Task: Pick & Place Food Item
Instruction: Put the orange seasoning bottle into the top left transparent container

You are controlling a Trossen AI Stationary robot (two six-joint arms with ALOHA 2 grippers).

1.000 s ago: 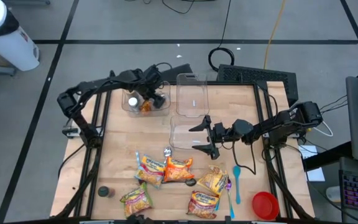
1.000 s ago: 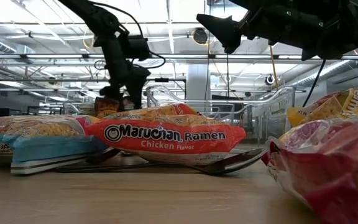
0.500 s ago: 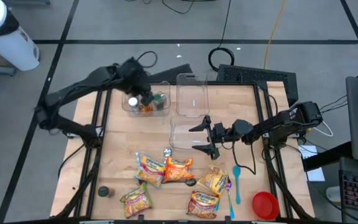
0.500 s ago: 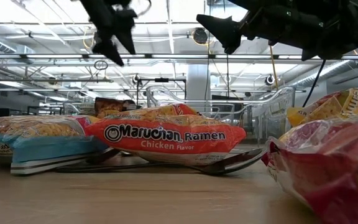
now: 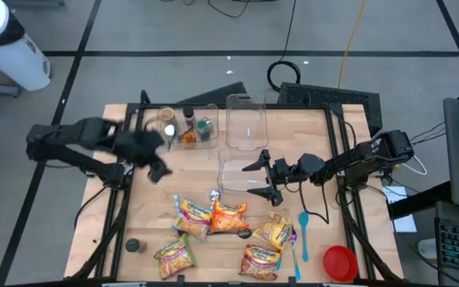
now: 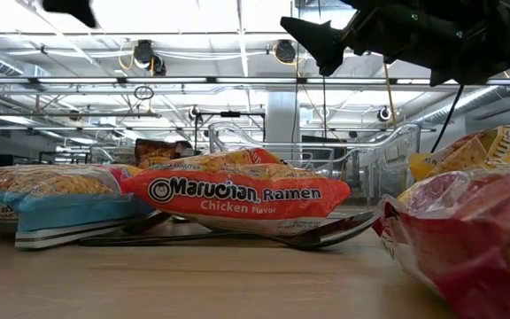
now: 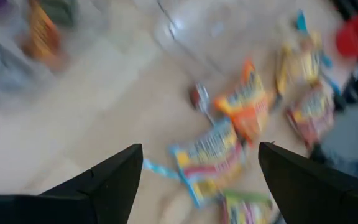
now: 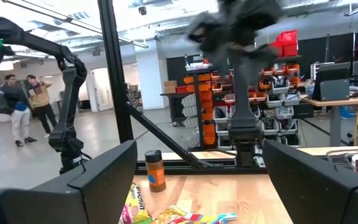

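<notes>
Several ramen packets lie flat on the near half of the wooden table, the red chicken one foremost in the low view. A clear bin at the far left holds a white item, small bottles and an orange packet. My left gripper hangs open above bare table, to the near left of that bin; the blurred left wrist view shows nothing between its fingers. My right gripper is open and empty, held level above a clear container at mid-table.
A second clear container stands at the far middle. A blue spoon and a red bowl lie at the near right, a small dark object at the near left. People stand in the room beyond.
My left gripper has risen out of the clear bin at the far left and swung toward the table's near-left side, high above the table. The right arm has kept still, and the packets have not moved.
</notes>
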